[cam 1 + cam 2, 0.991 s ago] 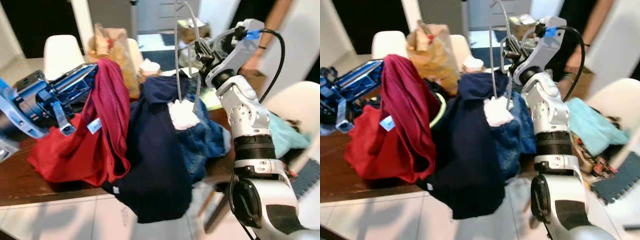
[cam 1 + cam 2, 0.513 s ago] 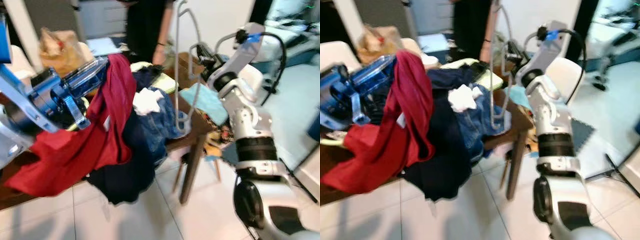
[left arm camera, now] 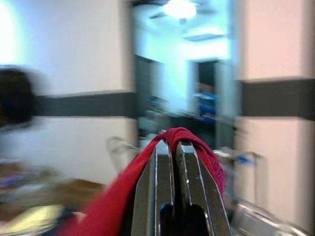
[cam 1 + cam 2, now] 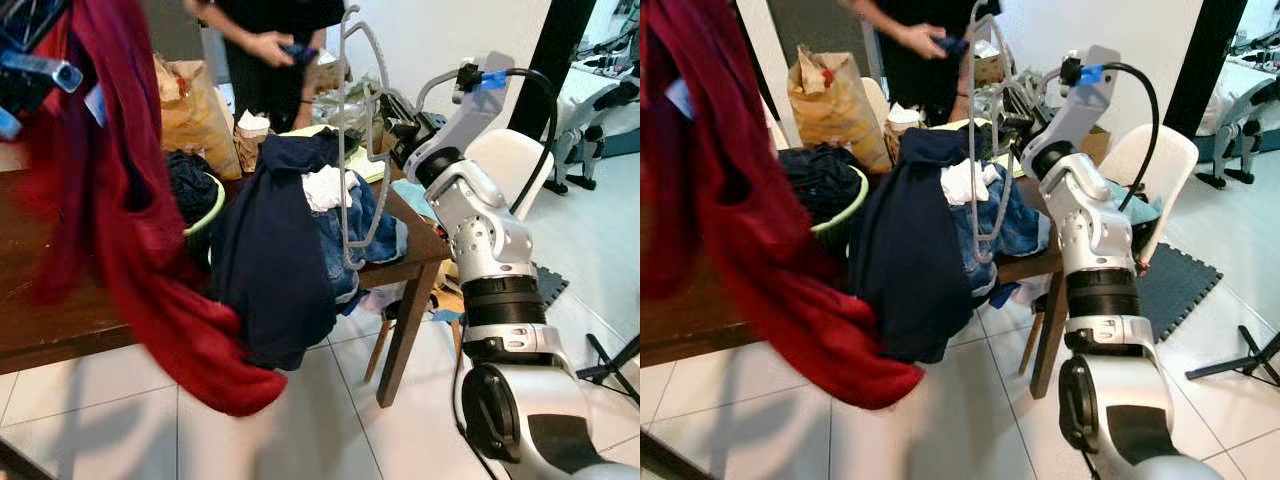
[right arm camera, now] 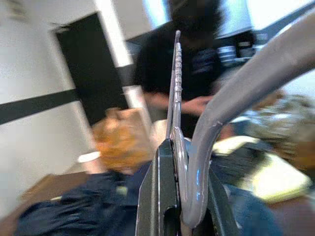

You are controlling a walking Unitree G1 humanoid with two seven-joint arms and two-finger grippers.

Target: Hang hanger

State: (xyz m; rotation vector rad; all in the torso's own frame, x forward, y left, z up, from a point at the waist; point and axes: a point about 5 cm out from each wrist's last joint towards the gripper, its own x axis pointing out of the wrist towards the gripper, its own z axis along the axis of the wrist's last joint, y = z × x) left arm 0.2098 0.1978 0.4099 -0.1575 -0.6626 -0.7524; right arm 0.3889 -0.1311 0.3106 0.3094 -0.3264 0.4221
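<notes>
A grey plastic hanger (image 4: 350, 150) hangs upright above the table's right end, gripped partway down its side by my right gripper (image 4: 385, 105), which is shut on it. The right wrist view shows the hanger's grey bar (image 5: 231, 103) clamped between the fingers (image 5: 157, 196). A red garment (image 4: 110, 220) dangles from high at the left, down past the table edge. My left gripper (image 3: 173, 172) is shut on a fold of the red garment (image 3: 133, 182), raised at the top left corner (image 4: 25, 50).
A wooden table (image 4: 50, 320) carries a dark navy garment (image 4: 270, 250), denim, a green basket (image 4: 205, 215) and a brown paper bag (image 4: 190, 105). A person in black (image 4: 270, 50) stands behind the table. A white chair (image 4: 510, 165) is at the right, over a tiled floor.
The camera has swung and the view shifted. My left arm has risen, lifting the red garment off the table so that it hangs free. The right gripper still holds the hanger.
</notes>
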